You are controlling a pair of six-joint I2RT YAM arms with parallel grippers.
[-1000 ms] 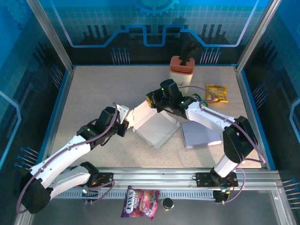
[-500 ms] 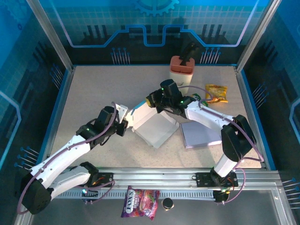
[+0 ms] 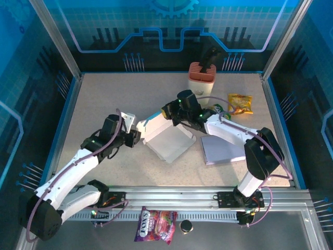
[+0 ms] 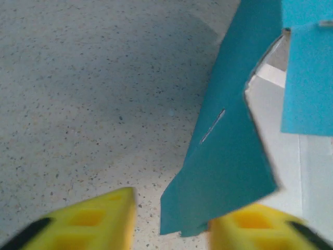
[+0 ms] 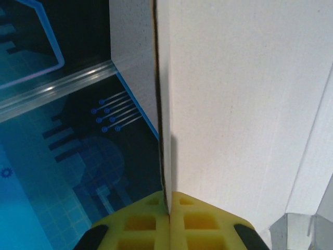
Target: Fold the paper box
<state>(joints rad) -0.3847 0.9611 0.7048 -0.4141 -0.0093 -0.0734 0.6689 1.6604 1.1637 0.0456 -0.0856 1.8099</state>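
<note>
Mid-table lies the half-folded paper box (image 3: 169, 141), the right gripper (image 5: 169, 208) pinched tight on its raised white panel (image 5: 234, 104), the left gripper (image 4: 171, 216) parted and empty around a teal flap (image 4: 229, 156), which it should seize squarely before folding inward.

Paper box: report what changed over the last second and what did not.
The left gripper opened, releasing the teal flap of the paper box, and its arm drew back left. The right gripper stays clamped on a white panel, holding still. The yellow snack bag and flat sheet did not move.
</note>
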